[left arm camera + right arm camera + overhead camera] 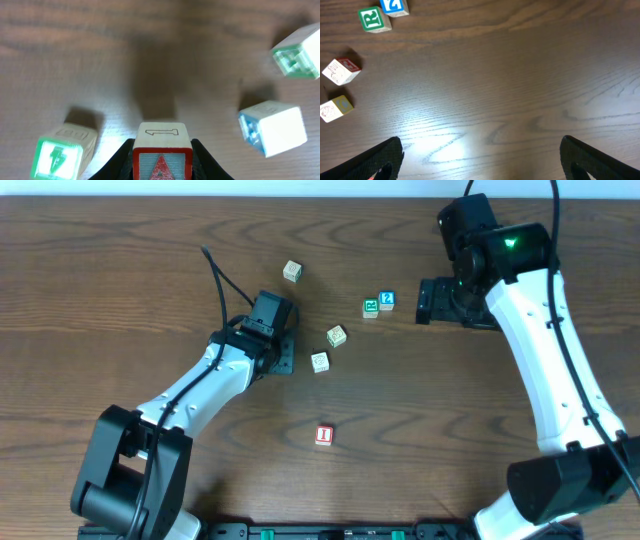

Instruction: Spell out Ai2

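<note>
Your left gripper (161, 150) is pinching the A block (161, 167). Its dark fingers (122, 157) press on the block's two sides, the red A faces the wrist camera, and a 1 shows on the face above it. From overhead, that gripper sits left of the middle of the desk (450, 430), and the block itself is hidden under the arm there.

The I block (323, 434), red-framed, lies alone about midway along the desk, toward the edge where the arm bases stand. It is well apart from everything else.

The 2 block (387, 300), blue, sits right of the middle, closer to the far edge. The green R block (370, 307) is just beside it on the side toward the left edge.

Your right gripper (480, 145) is near that pair, on the side toward the right edge. Its jaws are spread wide with only bare wood between them.

Two pale blocks (336, 335) (319, 362) lie near the middle of the desk, close to the left gripper. A cream block (291, 271) lies further toward the far edge.
</note>
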`<state>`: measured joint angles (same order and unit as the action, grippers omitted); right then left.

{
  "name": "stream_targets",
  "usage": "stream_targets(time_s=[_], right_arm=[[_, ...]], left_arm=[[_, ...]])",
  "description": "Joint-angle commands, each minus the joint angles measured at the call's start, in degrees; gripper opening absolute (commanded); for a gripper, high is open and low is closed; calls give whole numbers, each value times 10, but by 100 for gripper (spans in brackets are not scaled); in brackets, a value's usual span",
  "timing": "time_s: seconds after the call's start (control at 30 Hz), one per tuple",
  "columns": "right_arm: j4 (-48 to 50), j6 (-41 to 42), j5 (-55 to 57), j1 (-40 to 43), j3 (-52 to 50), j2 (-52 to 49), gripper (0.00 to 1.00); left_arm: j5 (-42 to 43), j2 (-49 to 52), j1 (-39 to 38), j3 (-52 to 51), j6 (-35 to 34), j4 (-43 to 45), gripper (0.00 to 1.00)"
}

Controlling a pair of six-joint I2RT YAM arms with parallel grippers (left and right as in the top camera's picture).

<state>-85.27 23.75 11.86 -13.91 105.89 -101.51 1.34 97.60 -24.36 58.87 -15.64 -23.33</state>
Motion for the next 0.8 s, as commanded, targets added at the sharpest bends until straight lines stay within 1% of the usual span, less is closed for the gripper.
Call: stream_targets(time_s=[0.0, 0.2, 0.33, 0.5, 0.6, 0.77], right_arm=[[0, 9, 8, 1, -3, 0, 99], [0, 9, 8, 1, -3, 0, 99], [-1, 9, 8, 1, -3, 0, 99], [0, 9, 8, 1, -3, 0, 99], [0, 9, 8, 1, -3, 0, 99], [0, 9, 8, 1, -3, 0, 99]], left_arm=[[1, 12, -12, 2, -3, 27, 18], [-5, 50, -35, 2, -9, 80, 18], [-2, 70, -48, 2, -27, 109, 18], [-1, 74, -68, 2, -34, 123, 17], [15, 74, -88, 2, -41, 136, 17], [28, 74, -124, 2, -68, 136, 17]])
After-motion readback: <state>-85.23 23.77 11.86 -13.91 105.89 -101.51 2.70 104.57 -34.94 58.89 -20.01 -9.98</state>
